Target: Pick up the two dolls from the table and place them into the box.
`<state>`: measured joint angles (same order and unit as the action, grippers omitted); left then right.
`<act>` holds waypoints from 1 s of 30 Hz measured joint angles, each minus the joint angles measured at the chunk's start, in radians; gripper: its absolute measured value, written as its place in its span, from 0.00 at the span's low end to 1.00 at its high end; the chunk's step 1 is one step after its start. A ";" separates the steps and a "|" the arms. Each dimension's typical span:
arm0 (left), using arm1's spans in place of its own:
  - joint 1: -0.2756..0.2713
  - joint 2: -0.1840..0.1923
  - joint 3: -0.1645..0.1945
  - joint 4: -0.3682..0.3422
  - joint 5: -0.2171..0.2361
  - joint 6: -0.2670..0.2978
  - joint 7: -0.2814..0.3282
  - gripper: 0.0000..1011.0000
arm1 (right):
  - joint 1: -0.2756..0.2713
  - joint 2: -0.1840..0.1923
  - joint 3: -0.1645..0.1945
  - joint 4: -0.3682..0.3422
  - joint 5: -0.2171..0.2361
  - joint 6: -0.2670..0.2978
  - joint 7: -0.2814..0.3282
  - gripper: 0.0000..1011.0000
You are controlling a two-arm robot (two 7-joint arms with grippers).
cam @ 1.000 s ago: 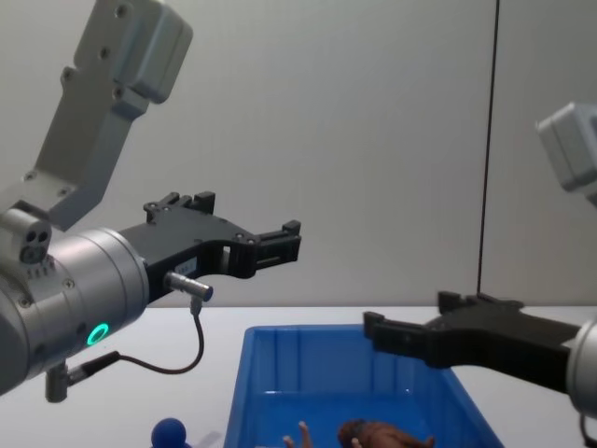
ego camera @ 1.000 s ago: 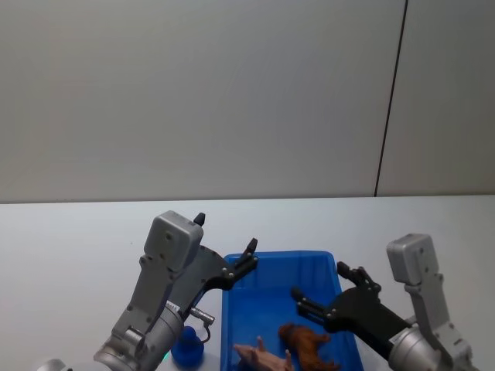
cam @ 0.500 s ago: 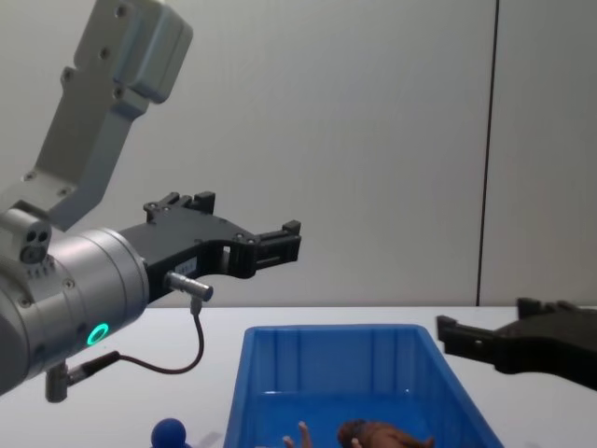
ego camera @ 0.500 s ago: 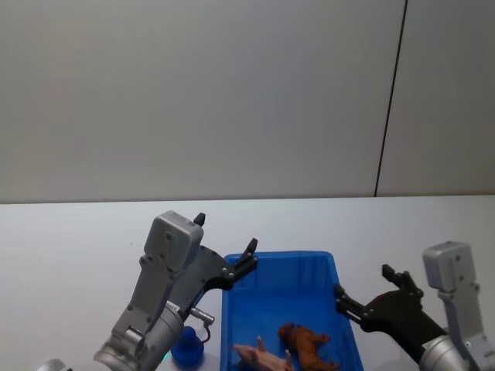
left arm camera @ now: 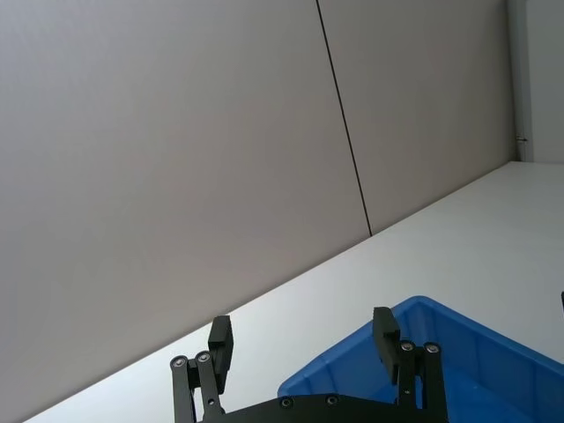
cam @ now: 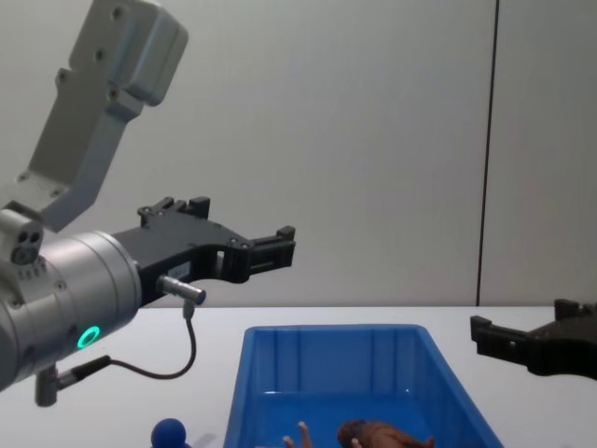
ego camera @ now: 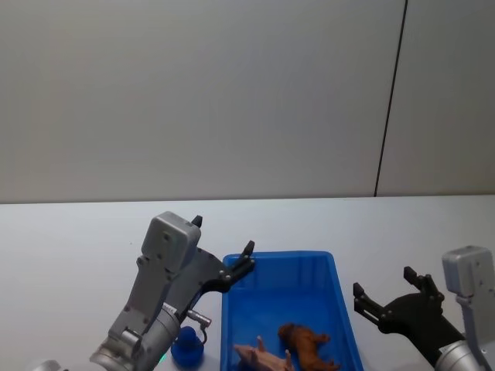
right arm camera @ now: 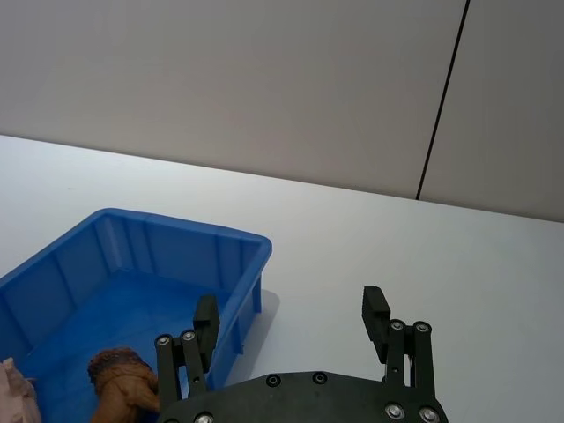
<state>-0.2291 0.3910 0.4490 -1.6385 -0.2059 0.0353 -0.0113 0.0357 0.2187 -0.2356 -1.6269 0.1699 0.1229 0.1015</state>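
Pale pink toy animal (ego camera: 263,357); behind, a plain grey wall (ego camera: 193,100) with one dark vertical seam (ego camera: 390,100)

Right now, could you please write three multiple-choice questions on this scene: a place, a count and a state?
1. Where is the dark blue doll relative to the bin? A inside it; B on the table, left of it; C on its rim.
2. How many toys lie in the bin? A none; B one; C two.
3. The right gripper is: A open and empty; B shut on a toy; C shut on nothing.
1 B: it sits outside the left wall. 2 C: a brown doll and a pink animal lie inside. 3 A: its fingers stand apart, nothing between them. The left gripper hangs open above the bin's left rim.
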 joint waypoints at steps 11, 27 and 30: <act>0.028 0.029 -0.018 -0.035 -0.038 0.081 0.017 0.99 | -0.009 0.005 0.004 -0.008 0.002 -0.001 -0.018 0.99; 0.062 0.057 -0.040 -0.025 -0.097 0.173 0.035 0.99 | -0.013 0.008 0.005 -0.012 0.003 -0.002 -0.026 0.99; 0.063 0.059 -0.042 -0.018 -0.100 0.182 0.035 0.99 | -0.014 0.008 0.006 -0.012 0.003 -0.002 -0.026 0.99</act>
<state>-0.1657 0.4496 0.4067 -1.6569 -0.3063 0.2178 0.0237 0.0222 0.2264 -0.2299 -1.6386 0.1732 0.1207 0.0750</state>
